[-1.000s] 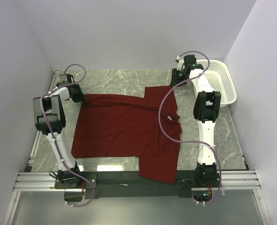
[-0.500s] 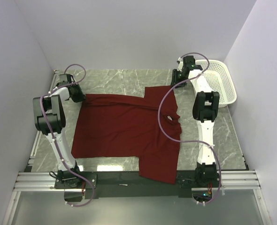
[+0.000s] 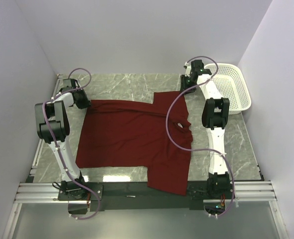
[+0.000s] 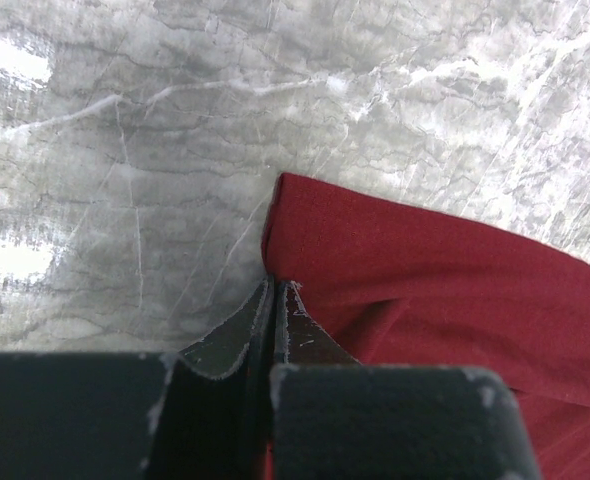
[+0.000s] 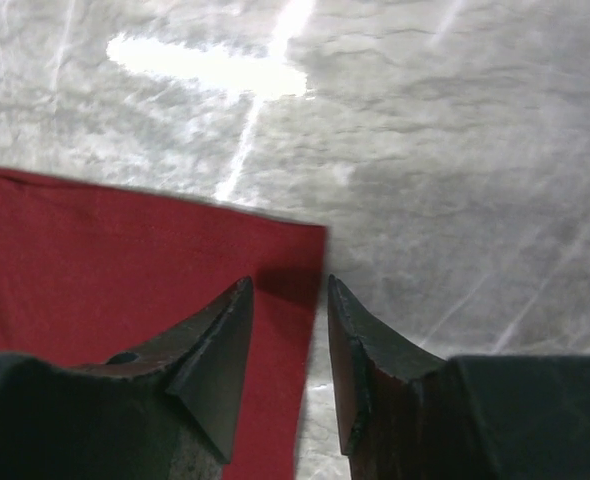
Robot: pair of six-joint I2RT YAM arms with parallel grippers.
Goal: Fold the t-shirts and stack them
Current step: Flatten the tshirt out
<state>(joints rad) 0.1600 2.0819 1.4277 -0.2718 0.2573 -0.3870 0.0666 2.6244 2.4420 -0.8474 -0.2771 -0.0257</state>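
While L gripper (image 4: 275, 288) pinches t-shirt (image 4: 435, 290) edge, R gripper (image 5: 289, 290) straddles its corner.

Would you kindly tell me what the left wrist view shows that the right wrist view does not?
Only the left wrist view: the left gripper, its fingers pressed together on a raised fold of the maroon t-shirt. Only the right wrist view: the right gripper, its fingers apart above a flat corner of the fabric. Both: red cloth lying on the marble table.
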